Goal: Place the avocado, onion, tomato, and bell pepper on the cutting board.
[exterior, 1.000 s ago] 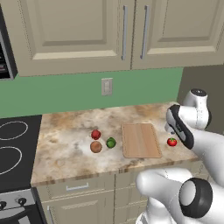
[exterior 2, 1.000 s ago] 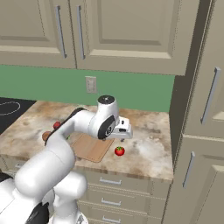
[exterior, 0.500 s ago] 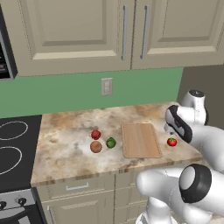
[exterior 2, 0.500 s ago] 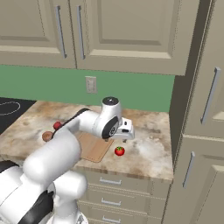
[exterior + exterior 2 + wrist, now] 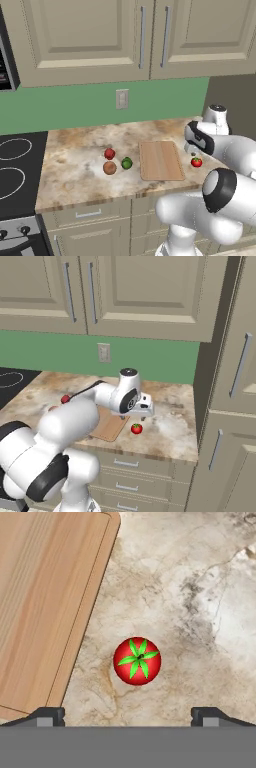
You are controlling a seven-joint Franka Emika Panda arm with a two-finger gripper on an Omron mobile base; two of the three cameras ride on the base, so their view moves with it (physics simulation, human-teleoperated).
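Countertop (image 5: 80,170) of mottled beige-brown stone runs beneath beige panelled wall cabinets (image 5: 90,35) with slim metal handles. A green backsplash (image 5: 60,105) carries a pale outlet plate (image 5: 121,98). A black stovetop (image 5: 15,165) with ring burners adjoins the counter at its left end. Drawers (image 5: 125,476) sit below, and a tall cabinet (image 5: 235,381) closes off the right end.

Board (image 5: 160,160) lies flat on the counter: light wood, rectangular, rounded corners, raised rim, straight grain visible in the hand view. Nothing rests on it. Left of the board sit three items close together: pepper (image 5: 109,153), deep red; onion (image 5: 109,168), dull brown-orange; avocado (image 5: 127,163), dark green and nearest the board. Tomato (image 5: 137,661) rests on bare stone to the right of the board, apart from its rim; it is bright red, round and glossy, with a green star-shaped leafy top.

Gripper (image 5: 127,714) hangs directly above the tomato with its jaws spread wide, one dark fingertip to each side, touching nothing.

Compared with one second earlier, the hand sits slightly further right, now over the tomato. Board, pepper, onion, avocado and tomato occupy the same positions as before.
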